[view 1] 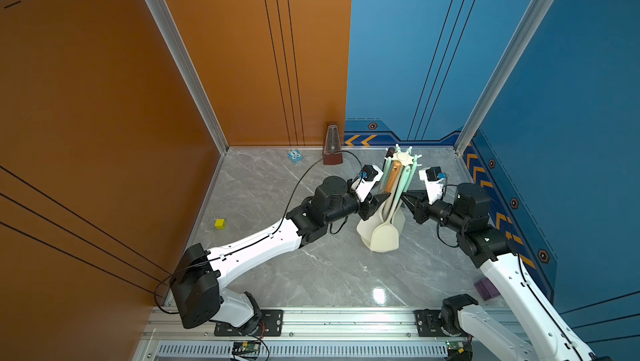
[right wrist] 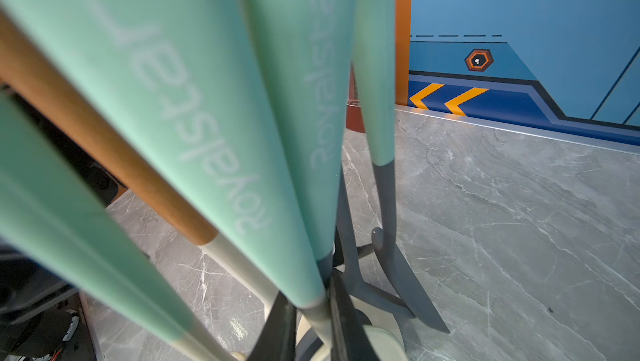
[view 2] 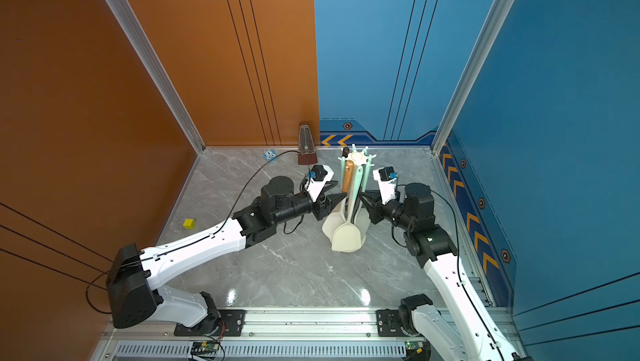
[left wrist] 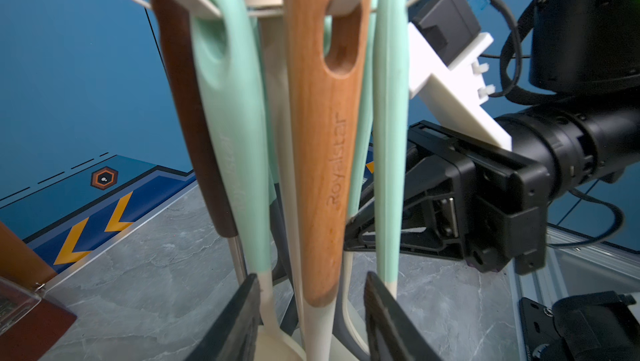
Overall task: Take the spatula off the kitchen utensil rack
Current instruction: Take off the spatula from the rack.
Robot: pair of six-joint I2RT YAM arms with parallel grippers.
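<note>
Both tools flank the kitchen utensil rack [view 1: 403, 157]: the right tool [right wrist: 310, 307] pinches the thin neck of a mint-handled utensil [right wrist: 194, 127], while the left tool [left wrist: 311, 279] gapes around a wooden-handled utensil [left wrist: 322, 134]. The cream spatula [view 1: 383, 238] hangs low between them, nothing yet unhooked

Near half of the grey marble bench [view 1: 322, 272] lies open; black-and-white left arm [view 1: 256, 248] and right arm [view 1: 509, 276] crowd the tall cream utensil rack [view 1: 403, 157] from both sides.
</note>
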